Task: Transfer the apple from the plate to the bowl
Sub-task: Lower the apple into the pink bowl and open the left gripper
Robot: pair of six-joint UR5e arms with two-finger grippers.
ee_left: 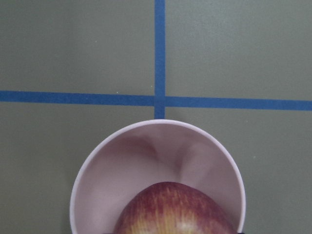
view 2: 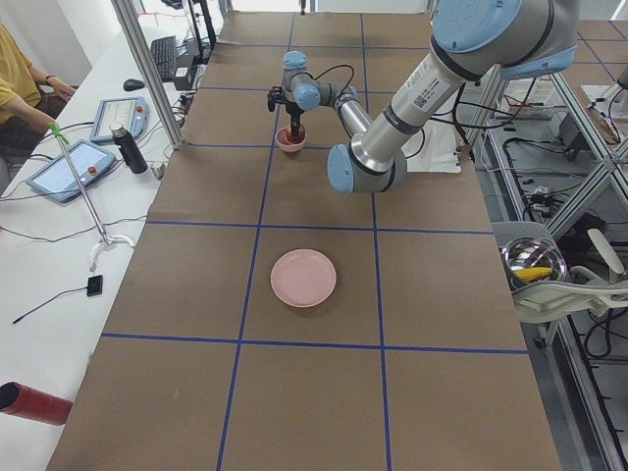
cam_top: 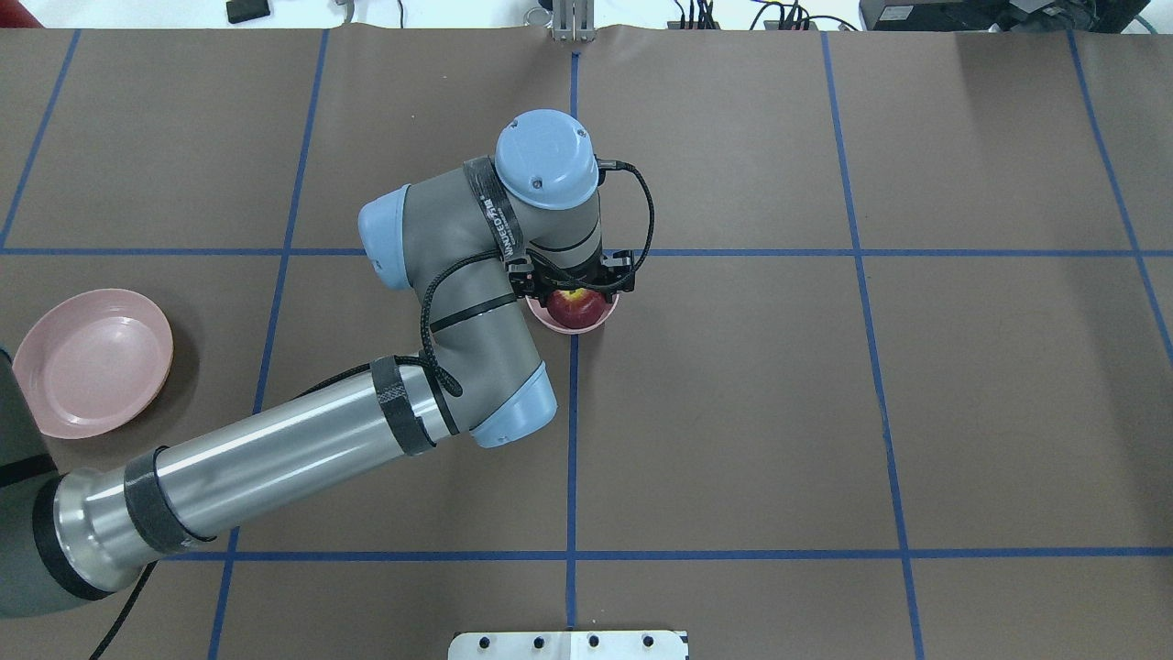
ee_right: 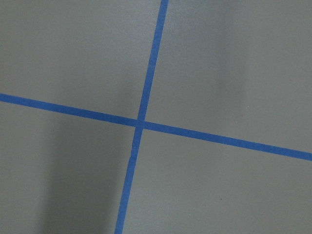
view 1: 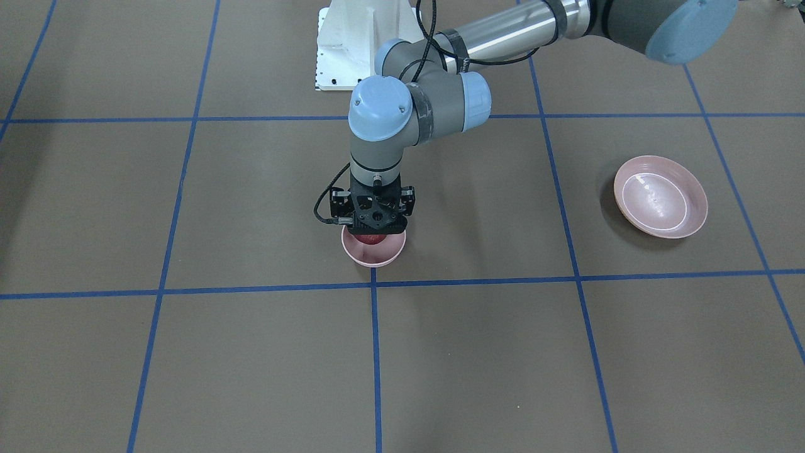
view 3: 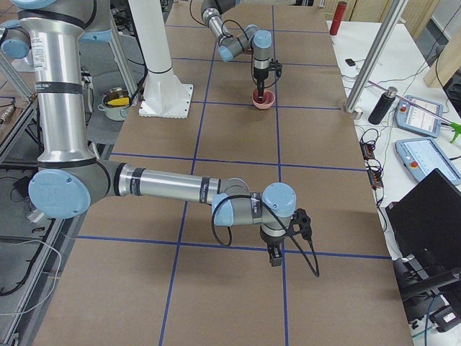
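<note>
The dark red apple [cam_top: 575, 310] with its yellow stem patch is down inside the small deep pink bowl [cam_top: 556, 324] at the table's centre cross. My left gripper [cam_top: 574, 291] points straight down over the bowl and its fingers reach in around the apple; it looks shut on the apple. In the front view the apple [view 1: 372, 239] shows just under the gripper body [view 1: 375, 214], within the bowl [view 1: 374, 255]. The left wrist view shows the apple [ee_left: 170, 209] within the bowl rim [ee_left: 161, 124]. The wide pink plate [cam_top: 92, 362] holds nothing, far to the left. My right gripper [view 3: 274, 261] hangs over bare table; I cannot tell its state.
Blue tape lines [cam_top: 573, 412] divide the brown table into squares. A white mount plate [view 1: 349, 50] stands at the robot's base. The left arm's forearm [cam_top: 293, 458] lies between the plate and the bowl. Tablets and a bottle [view 2: 126, 147] are on a side bench.
</note>
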